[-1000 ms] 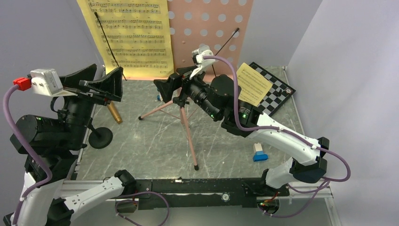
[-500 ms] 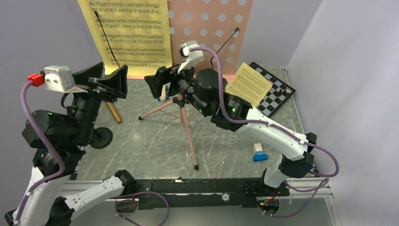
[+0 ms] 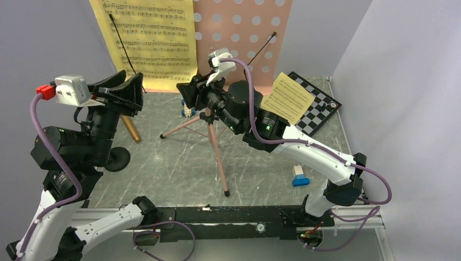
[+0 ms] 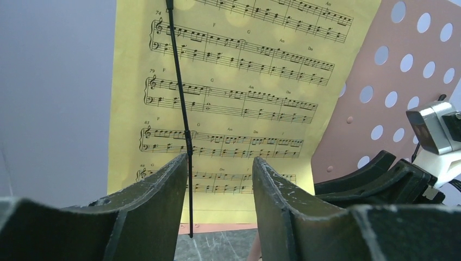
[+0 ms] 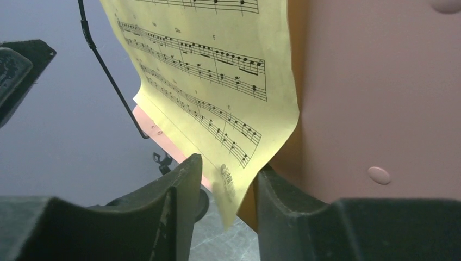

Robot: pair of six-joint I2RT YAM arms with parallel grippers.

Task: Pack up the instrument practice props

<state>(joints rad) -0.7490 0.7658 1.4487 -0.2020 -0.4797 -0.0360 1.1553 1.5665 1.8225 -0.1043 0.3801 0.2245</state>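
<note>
2 robot arms reach toward a pink music stand (image 3: 213,136) at the back of a walled table. Its perforated desk (image 3: 244,32) stands upright against the back wall. A yellow page (image 3: 152,38) covers the desk's left half, with a thin black wire (image 4: 182,109) running down across it.

The right gripper (image 5: 225,174) is about half open. Its fingers (image 5: 182,190) sit either side of the page's lower right corner, which curls free of the desk. Whether they touch the paper I cannot tell. That loose corner looks like the easiest place to pinch.

The left gripper (image 4: 220,163) is also half open and empty. It is aimed at the page's lower left, just beside the wire.

A 2nd page (image 3: 292,98) partly hides the chessboard (image 3: 322,109) beside the right arm. The mic (image 3: 131,129) and the mic stand (image 3: 116,159) are on the table under the left arm.

Room is tight. The 2 grippers are near each other, the left wall is close, and the tripod legs spread below.
</note>
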